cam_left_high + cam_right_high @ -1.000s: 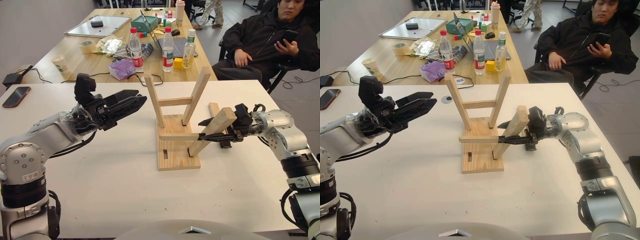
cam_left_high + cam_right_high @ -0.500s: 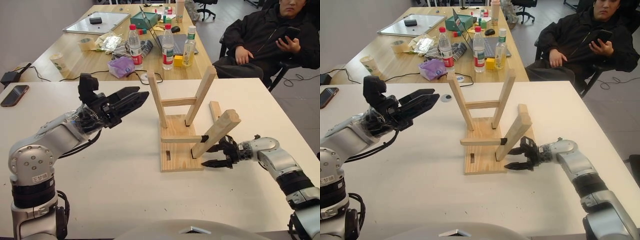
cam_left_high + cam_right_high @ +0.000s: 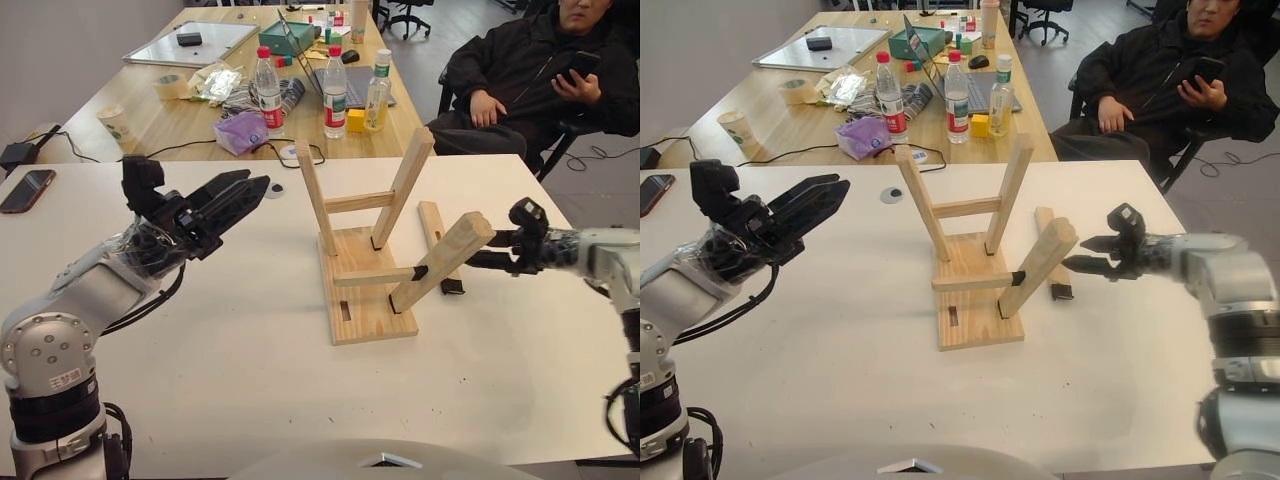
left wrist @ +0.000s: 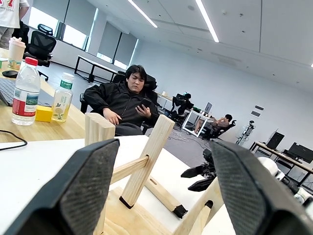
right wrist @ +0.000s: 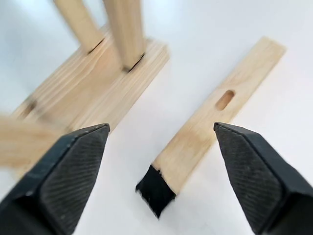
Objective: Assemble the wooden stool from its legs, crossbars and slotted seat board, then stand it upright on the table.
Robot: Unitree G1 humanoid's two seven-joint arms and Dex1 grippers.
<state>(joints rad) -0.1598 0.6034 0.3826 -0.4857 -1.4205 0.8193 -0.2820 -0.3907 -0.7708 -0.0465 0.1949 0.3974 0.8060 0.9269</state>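
The slotted seat board lies flat on the white table. Two legs stand in it at the back, joined by a crossbar. A third leg leans to the right from the board's front corner, with a second crossbar on it. A loose leg with a black tip lies on the table just right of the board. My right gripper is open beside the leaning leg's top, apart from it. My left gripper hangs open and empty above the table, left of the stool.
A phone lies at the table's far left edge, and a small round disc sits near my left gripper. Behind stands a wooden table with bottles, a laptop and clutter. A seated person is at the far right.
My right gripper let go of the leaning leg, dipped to its base, then rose and drew back right beside its top. My left gripper barely moved. The leaning leg stays propped.
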